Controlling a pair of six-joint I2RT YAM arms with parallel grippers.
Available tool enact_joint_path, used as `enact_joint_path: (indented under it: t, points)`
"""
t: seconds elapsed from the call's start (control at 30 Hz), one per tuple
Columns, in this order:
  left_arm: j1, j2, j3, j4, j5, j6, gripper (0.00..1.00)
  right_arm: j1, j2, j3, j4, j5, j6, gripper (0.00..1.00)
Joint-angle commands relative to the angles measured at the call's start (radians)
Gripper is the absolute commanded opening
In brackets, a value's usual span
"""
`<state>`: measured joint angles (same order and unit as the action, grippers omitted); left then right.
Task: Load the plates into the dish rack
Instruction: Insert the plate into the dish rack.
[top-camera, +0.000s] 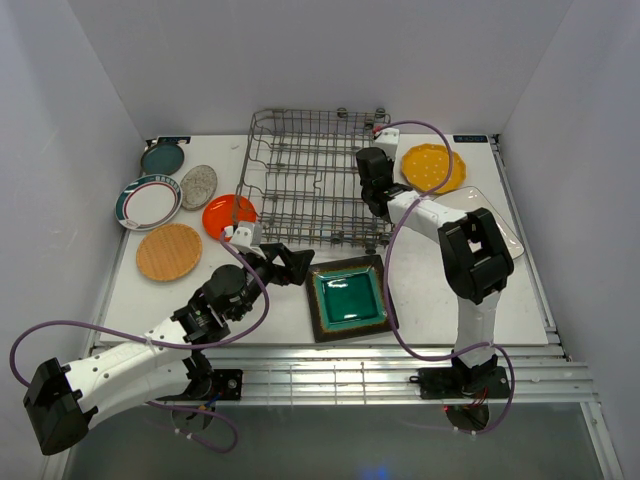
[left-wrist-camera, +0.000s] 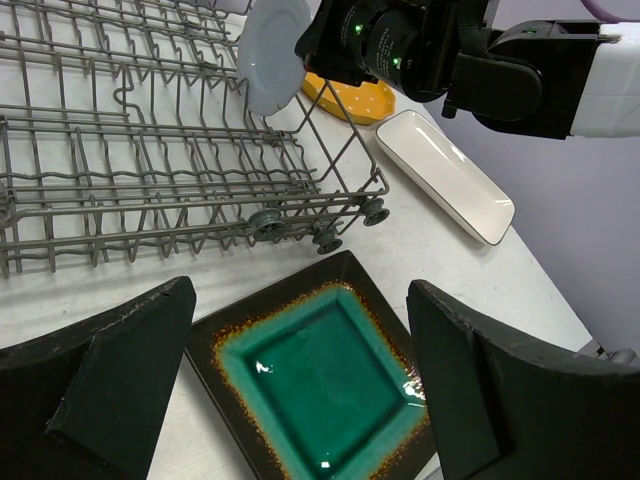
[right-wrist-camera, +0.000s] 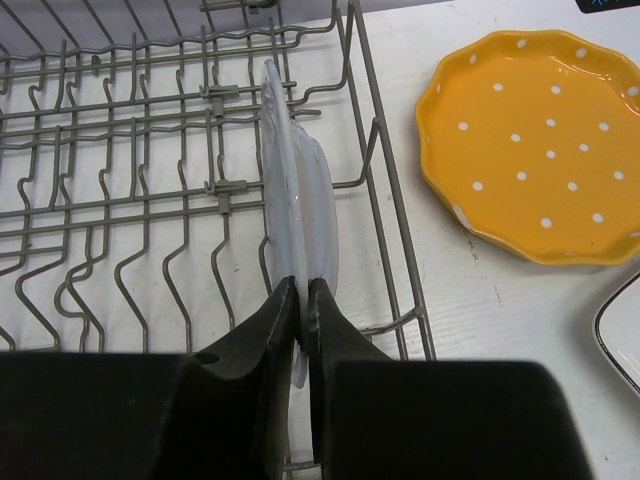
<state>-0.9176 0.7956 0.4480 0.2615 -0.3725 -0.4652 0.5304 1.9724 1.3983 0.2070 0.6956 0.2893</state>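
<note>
step: right gripper (right-wrist-camera: 302, 300) pinching pale blue plate (right-wrist-camera: 295, 200) upright by dish rack (right-wrist-camera: 150, 150) right wall | left gripper (left-wrist-camera: 300, 390) jaws spread over green square plate (left-wrist-camera: 325, 385) (table's near edge) | next: seat between tines, release

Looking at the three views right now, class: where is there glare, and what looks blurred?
Left wrist: bright highlights on the green square plate's glaze and the white rectangular dish; the near fingers are soft. Right wrist: the pale plate shines along its edge; its fingers are dark and featureless. Top view: even light, no strong glare.
</note>
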Motion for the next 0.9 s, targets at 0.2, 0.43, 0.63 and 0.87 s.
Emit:
enact_joint_path:
  t: [0.2, 0.43, 0.63, 0.87]
  points:
    - [0.003, -0.012, 0.032, -0.011, 0.009, -0.004, 0.98, 0.011, 0.023, 0.018, 0.031, 0.015, 0.011, 0.24]
    - [0.003, -0.007, 0.032, -0.011, 0.007, -0.004, 0.98, 0.017, 0.014, 0.013, 0.037, 0.028, 0.001, 0.32]
    - [0.003, -0.009, 0.032, -0.011, 0.007, -0.004, 0.98, 0.019, 0.009, 0.01, 0.039, 0.028, 0.001, 0.36]
    - [0.003, -0.01, 0.032, -0.011, 0.009, -0.004, 0.98, 0.023, 0.008, 0.011, 0.042, 0.031, -0.007, 0.53]
